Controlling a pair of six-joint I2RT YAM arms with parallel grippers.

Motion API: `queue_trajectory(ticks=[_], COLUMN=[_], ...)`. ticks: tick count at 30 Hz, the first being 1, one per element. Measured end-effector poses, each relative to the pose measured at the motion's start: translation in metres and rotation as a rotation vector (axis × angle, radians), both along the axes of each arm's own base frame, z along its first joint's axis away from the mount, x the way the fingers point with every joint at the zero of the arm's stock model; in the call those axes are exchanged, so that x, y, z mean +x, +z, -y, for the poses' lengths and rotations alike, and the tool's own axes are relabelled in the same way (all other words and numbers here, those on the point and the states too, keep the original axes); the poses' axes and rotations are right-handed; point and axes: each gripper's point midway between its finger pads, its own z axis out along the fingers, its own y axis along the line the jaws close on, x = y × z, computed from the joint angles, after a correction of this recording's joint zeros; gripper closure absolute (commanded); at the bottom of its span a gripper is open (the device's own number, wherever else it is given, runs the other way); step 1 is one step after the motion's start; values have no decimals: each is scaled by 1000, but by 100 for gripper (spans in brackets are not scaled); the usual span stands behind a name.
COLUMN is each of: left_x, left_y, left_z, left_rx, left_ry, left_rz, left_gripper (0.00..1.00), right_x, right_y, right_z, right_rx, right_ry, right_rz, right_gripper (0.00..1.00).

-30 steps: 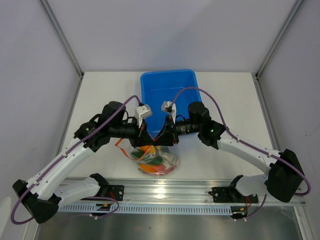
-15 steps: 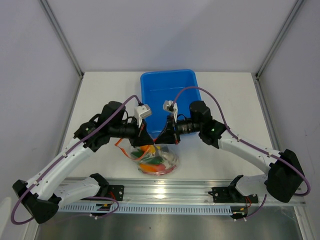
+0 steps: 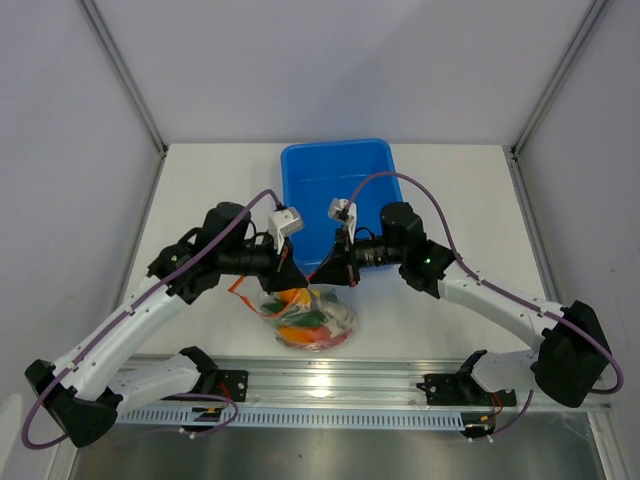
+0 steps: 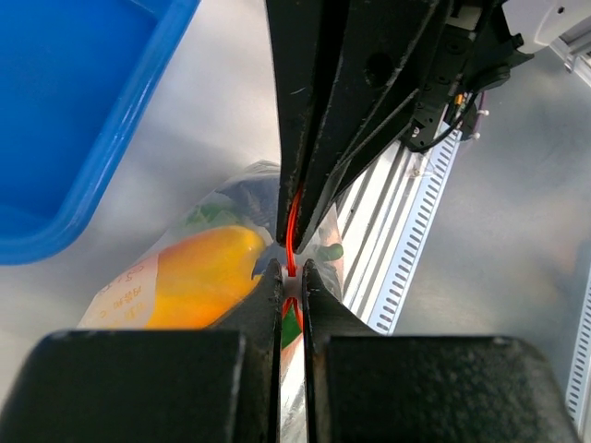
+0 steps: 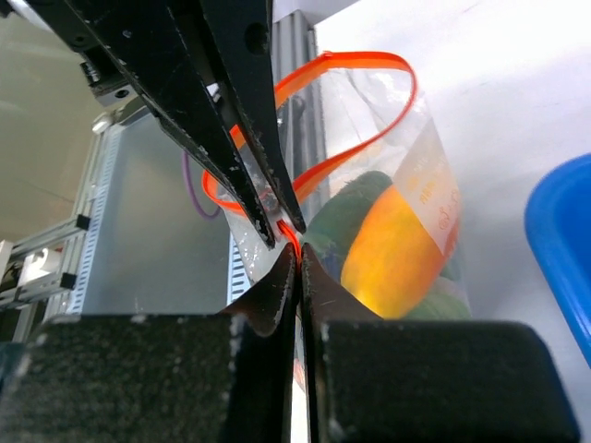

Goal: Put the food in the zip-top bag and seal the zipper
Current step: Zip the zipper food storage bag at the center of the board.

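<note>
The clear zip-top bag [image 3: 312, 322] lies on the table in front of the blue tub, holding the food: an orange-yellow pepper [image 4: 199, 277] and green pieces [image 5: 343, 217]. Above the bag my two grippers meet tip to tip. My left gripper [image 4: 292, 268] is shut on the red-orange zipper [image 4: 293, 226]. Right against it, my right gripper [image 5: 297, 251] is shut on the same strip. To the left of the two grips the zipper [image 5: 355, 63] stands apart in an open loop. In the top view the left gripper [image 3: 292, 278] and the right gripper [image 3: 326, 276] hide the pinched stretch.
The blue tub [image 3: 335, 185] sits just behind the bag, and its rim [image 4: 111, 157] shows in the left wrist view. An aluminium rail [image 3: 330, 385] runs along the table's near edge, close to the bag's front.
My right gripper's jaws have shut on the zipper beside the left gripper. The left gripper has stayed shut on the strip, and the bag has barely shifted.
</note>
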Motion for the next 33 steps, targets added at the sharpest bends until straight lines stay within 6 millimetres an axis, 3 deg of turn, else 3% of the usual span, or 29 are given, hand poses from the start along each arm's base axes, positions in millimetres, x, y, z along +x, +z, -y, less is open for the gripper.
queue_trajectory(ticks=[16, 30, 31, 33], left_x=[5, -7, -9, -13], left_y=[3, 4, 2, 1], left_z=[-22, -33, -34, -35], left_rx=[85, 101, 106, 110], left_ry=[136, 142, 140, 130], left_rz=[-8, -18, -25, -40], left_gripper=[98, 99, 99, 99], right_x=[12, 4, 4, 2], right_y=[2, 3, 3, 4], right_z=[5, 23, 25, 29], right_rx=[-46, -66, -69, -72], right_ry=[-191, -215, -216, -207], right_rz=[99, 129, 133, 140], right_gripper=[100, 100, 99, 85])
